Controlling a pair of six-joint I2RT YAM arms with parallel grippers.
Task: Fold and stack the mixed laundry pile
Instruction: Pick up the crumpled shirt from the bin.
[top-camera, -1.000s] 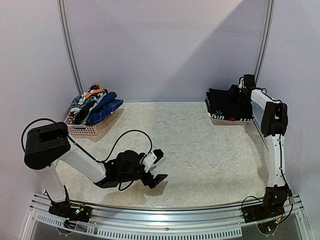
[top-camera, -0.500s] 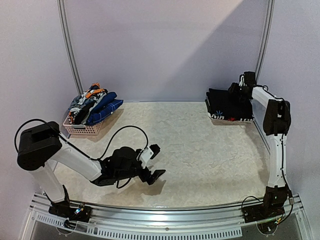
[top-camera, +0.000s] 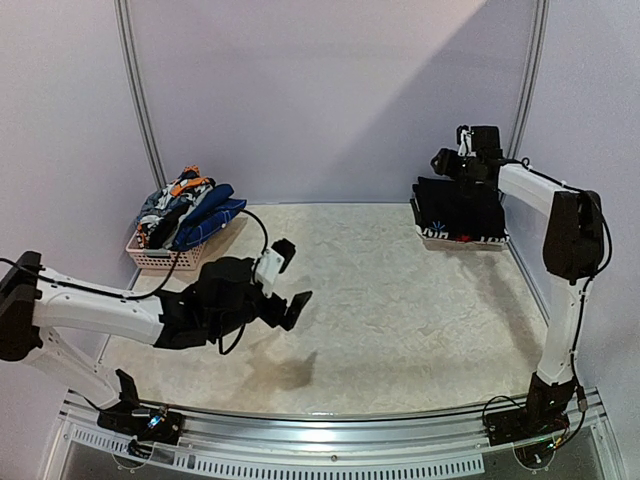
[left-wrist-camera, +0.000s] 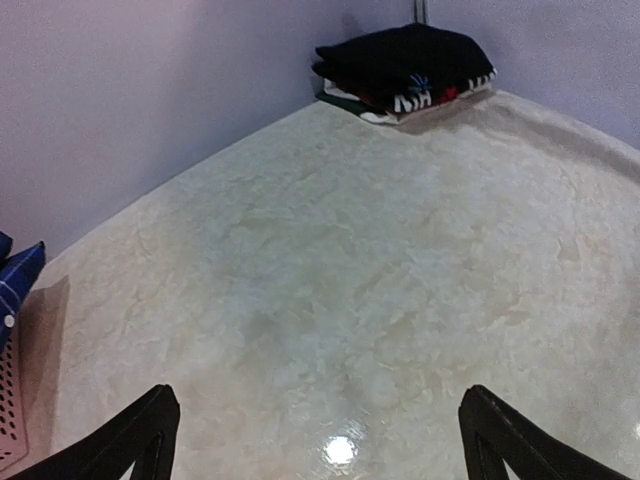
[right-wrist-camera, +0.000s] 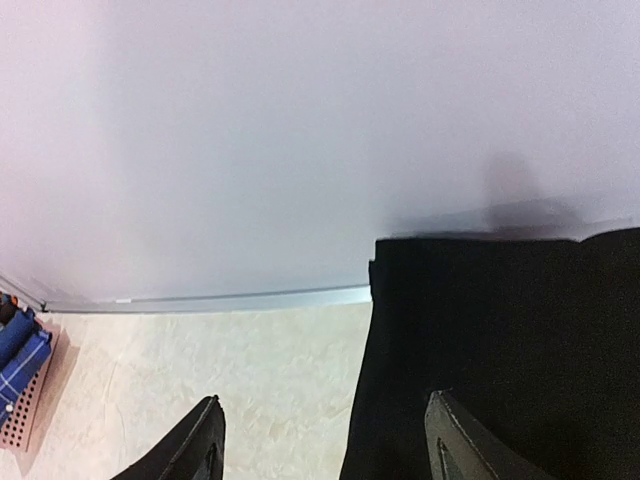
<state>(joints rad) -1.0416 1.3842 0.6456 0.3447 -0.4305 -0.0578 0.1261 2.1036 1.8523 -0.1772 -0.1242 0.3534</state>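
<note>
Laundry status, anyone? Where's the pile, and what are the grippers doing?

Reply: The unfolded pile (top-camera: 185, 208) is heaped in the little basket (top-camera: 160, 260) at the back left corner of the table (top-camera: 400, 300), with a blue plaid piece (top-camera: 212, 216) hanging over its right side. Over in the back right corner there's a neat folded stack (top-camera: 458, 212) with something black (right-wrist-camera: 520, 350) on top.

OP: And the arms?

Reply: The left gripper (top-camera: 289, 279) hangs above bare table near the front left, fingers spread wide with nothing between them. It's well apart from both the basket and the stack. The right gripper (top-camera: 442, 162) is up over the left rear edge of the stack, close to the back wall. Its fingers are apart too and aren't pinching anything. On its wrist view one fingertip is over the black cloth and the other over bare table.
</note>
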